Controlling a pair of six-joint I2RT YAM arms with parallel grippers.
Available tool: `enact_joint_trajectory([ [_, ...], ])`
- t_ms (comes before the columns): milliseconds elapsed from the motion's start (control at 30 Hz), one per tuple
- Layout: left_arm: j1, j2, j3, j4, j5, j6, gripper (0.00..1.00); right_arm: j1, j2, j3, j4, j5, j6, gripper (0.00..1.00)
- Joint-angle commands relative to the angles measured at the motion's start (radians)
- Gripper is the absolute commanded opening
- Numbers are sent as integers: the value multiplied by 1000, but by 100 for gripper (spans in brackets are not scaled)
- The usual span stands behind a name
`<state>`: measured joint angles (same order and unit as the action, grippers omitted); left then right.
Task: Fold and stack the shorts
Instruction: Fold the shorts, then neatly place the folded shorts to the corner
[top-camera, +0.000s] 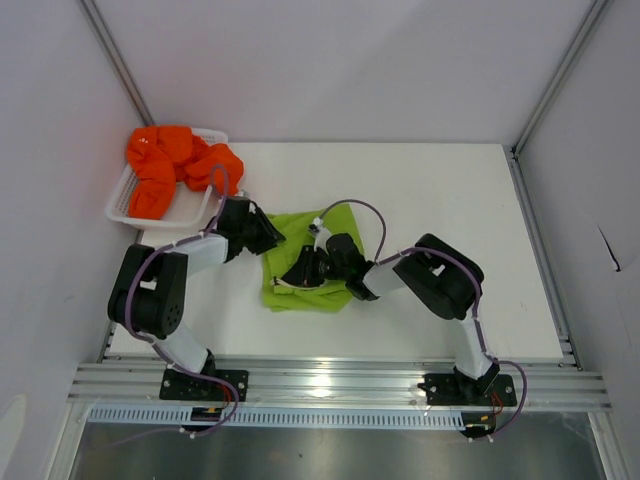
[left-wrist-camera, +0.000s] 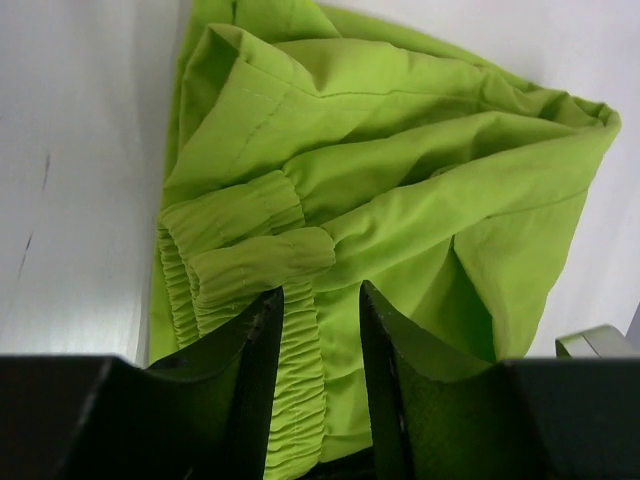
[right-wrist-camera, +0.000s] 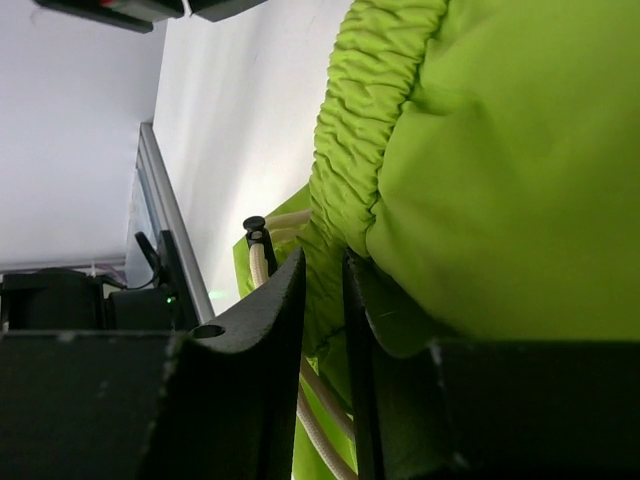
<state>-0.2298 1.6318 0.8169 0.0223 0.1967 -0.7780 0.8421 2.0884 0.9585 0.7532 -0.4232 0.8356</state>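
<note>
location: lime green shorts (top-camera: 325, 232) mid-table, partly folded into a compact, nearly square bundle between the two arms. orange shorts (top-camera: 172, 165) heaped in the white mesh basket (top-camera: 120, 205) at the far left corner of the table (top-camera: 460, 200), well apart from the fold area.

left gripper (top-camera: 266, 236): at the far left corner of the green bundle. in the left wrist view, part open just above the gathered waistband (left-wrist-camera: 240, 215), with nothing gripped between the fingers (left-wrist-camera: 262, 330); no hold.

right gripper (top-camera: 300, 272): at the near left part of the same bundle. in the right wrist view, nearly closed, pinching the ribbed elastic edge (right-wrist-camera: 370, 110), with the drawstring (right-wrist-camera: 262, 262) looping just beside the fingers.

governing relation: only the right gripper's hold appears to sit on the waistband, along the left side of the bundle, running near to far. remaining cloth lies to the right of both grippers, so the next fold probably carries that edge rightward across the legs. neither arm clearly nearer; treat as a two-arm move.

materials: thin, smooth woven fabric, limp, creasing softly; stitched hems; waistband thick and tightly ruched; drawstring a round white cord with a dark tip. expect sagging away from the hold.
</note>
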Motion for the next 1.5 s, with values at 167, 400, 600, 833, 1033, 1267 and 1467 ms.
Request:
enact_joint_trajectory([
  [167, -6, 148, 113, 30, -43, 13, 36, 28, -86, 26, -212, 158, -144, 27],
  [400, -6, 132, 156, 10, -54, 69, 36, -24, -296, 98, -443, 208, -231, 55],
  [600, -14, 155, 306, -90, -56, 123, 37, -217, -425, 114, -594, 201, -265, 72],
  [833, -31, 143, 384, -162, -72, 158, 44, -492, -367, 158, -644, 64, -280, 76],
  [1033, -32, 62, 446, -269, -117, 177, 64, -587, -205, 236, -615, -60, -268, 78],
  [1267, -34, -107, 305, -260, -91, 137, 69, -589, -59, 345, -609, -129, -274, 78],
  [1467, -46, -275, 162, -237, -79, 109, 70, -591, 18, 391, -577, -199, -262, 78],
])
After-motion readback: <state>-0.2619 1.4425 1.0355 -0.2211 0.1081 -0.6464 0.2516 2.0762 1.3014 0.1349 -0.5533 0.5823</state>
